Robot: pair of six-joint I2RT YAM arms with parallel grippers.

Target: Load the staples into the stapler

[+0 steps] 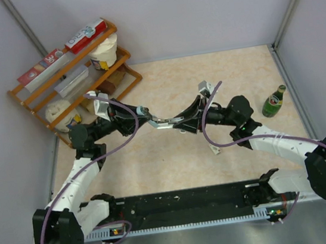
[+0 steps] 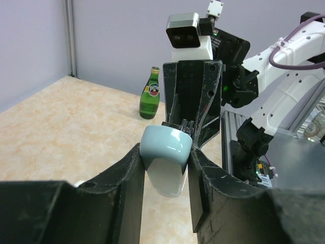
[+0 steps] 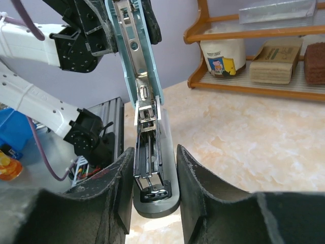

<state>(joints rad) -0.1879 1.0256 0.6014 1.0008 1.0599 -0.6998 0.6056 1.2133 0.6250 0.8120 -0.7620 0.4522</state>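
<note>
The stapler (image 1: 166, 121) is hanging open in the air above the middle of the table (image 1: 205, 74), stretched between the two grippers. The left gripper (image 1: 144, 113) is clamping its fingers on the pale blue rounded end of the top cover (image 2: 165, 147), which is sitting snug between the two black pads. The right gripper (image 1: 189, 114) is pinching the grey base (image 3: 155, 195) from both sides, with the metal magazine channel lying exposed between its fingers. In the right wrist view the blue cover is rising steeply away from the base towards the left arm. A small whitish piece that is looking like the staples (image 1: 217, 150) is lying flat on the table, just on the near side of the right arm and under its purple cable loop, well apart from the stapler; it is too small to make out any detail. A green bottle (image 1: 274, 101) is standing upright near the right edge of the table. A wooden rack (image 1: 72, 74) is standing in the far left corner, carrying boxes and tubs on its shelves
</note>
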